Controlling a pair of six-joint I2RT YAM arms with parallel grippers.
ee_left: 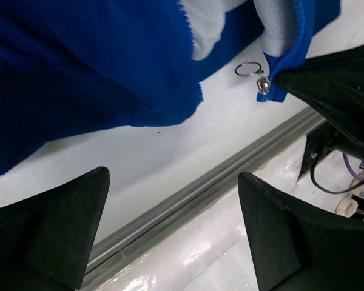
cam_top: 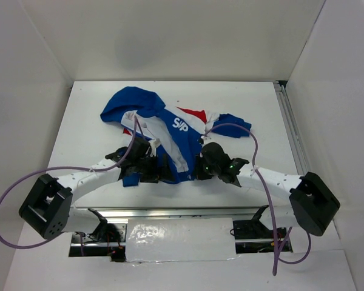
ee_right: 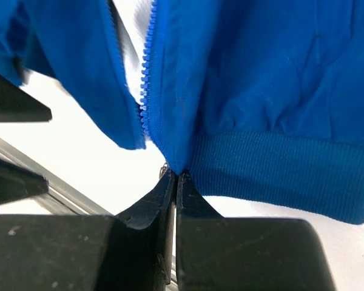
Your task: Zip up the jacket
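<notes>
On table (cam_top: 267,103): jacket (cam_top: 170,130) | hood far-left, hem near | right pincer (ee_right: 175,174) pinching hem

Reaching in from the near corners toward the middle with the left arm (cam_top: 79,180) and right arm (cam_top: 276,180), wrists low, with the left gripper (ee_left: 174,182) spread wide apart and the right gripper (ee_right: 175,177) pinched tight on the jacket (ee_right: 261,91) at its bottom hem corner.
</notes>
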